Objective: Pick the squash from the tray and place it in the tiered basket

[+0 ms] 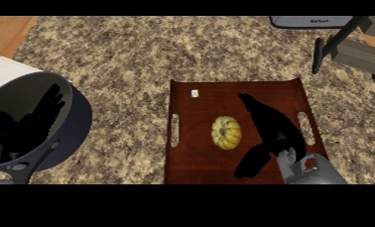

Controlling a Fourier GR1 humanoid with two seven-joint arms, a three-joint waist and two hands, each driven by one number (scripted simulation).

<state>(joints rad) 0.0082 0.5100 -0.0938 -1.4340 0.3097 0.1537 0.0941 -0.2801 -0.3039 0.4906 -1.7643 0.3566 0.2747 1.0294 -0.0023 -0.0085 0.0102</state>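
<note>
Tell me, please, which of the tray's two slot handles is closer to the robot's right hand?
The slot on the tray's right side: the right hand hovers beside it, over the tray, while the left-side slot lies beyond the squash.

Even, moderate light; soft shadow inside pot [44, 117]; no glare; tray [198, 161] dark.
</note>
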